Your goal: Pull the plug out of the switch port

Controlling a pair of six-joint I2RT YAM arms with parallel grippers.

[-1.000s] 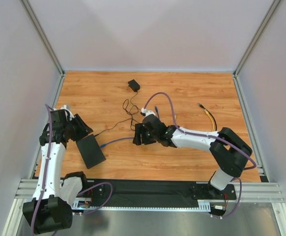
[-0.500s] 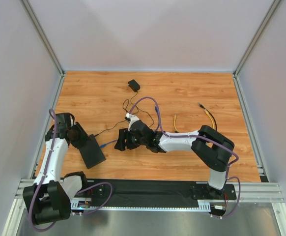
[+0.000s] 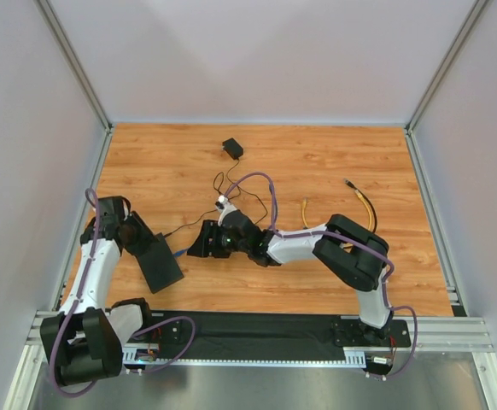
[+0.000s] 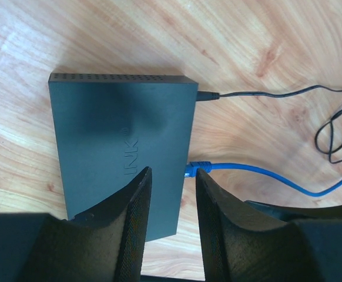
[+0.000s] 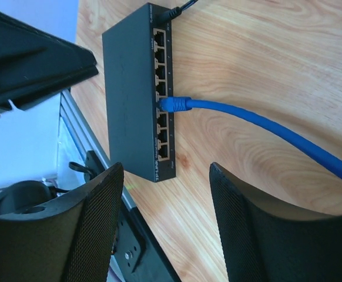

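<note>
Wooden table (image 3: pixel 317 162): found switch (image 3: pixel 158 263) at lower left of top view, blue plug (image 5: pixel 175 104) seated midway along its side. Found left gripper (image 4: pixel 172 171) and right gripper (image 5: pixel 165 166) with fingers apart, empty. Had yet to grasp, pull.

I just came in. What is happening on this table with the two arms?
Two robot arms are working on a black switch lying on the wooden table. A blue plug sits in one of its ports, not yet pulled. The right gripper is open and faces that plug without touching it. The left gripper, also open, is over the switch's port edge.
</note>
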